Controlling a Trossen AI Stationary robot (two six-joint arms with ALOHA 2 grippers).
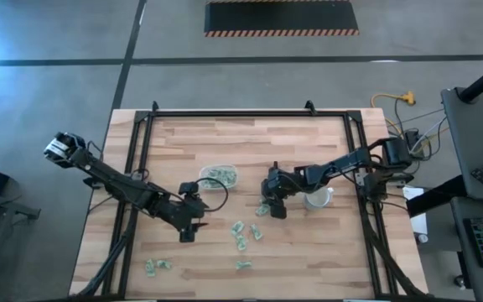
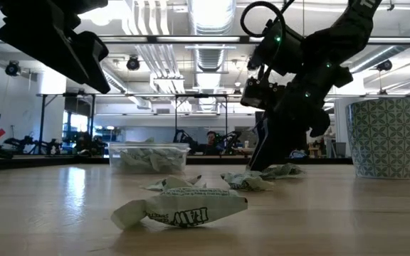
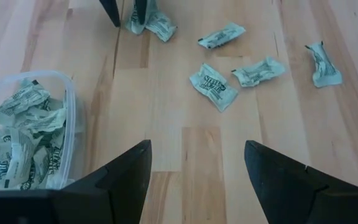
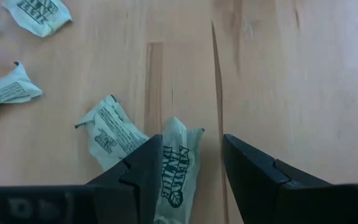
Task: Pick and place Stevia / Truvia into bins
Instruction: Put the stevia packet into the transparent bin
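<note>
Several pale green and white Stevia packets (image 1: 240, 231) lie flat on the wooden table between the arms, two more near the near edge (image 1: 158, 266). A clear shallow tub (image 1: 219, 176) holds many packets. A white, green-patterned cup (image 1: 317, 198) stands to its right. My right gripper (image 4: 191, 146) is open and points down at the table, its fingers on either side of one packet (image 4: 178, 163), with another packet (image 4: 110, 137) beside it. My left gripper (image 3: 197, 143) is open, empty, above bare table just nearer than the tub (image 3: 30, 130). My right gripper comes from above with its fingers astride one end of a packet (image 4: 185, 140) that lies flat on the table. One finger (image 4: 145, 165) covers the packet's edge. Whether it touches the packet, I cannot tell.
The black frame rails (image 1: 141, 159) run along the table's left, far and right sides. In the low view a crumpled packet (image 2: 180, 206) lies close to the near edge. Bare wood lies toward the far edge and the near right corner (image 1: 334, 260).
</note>
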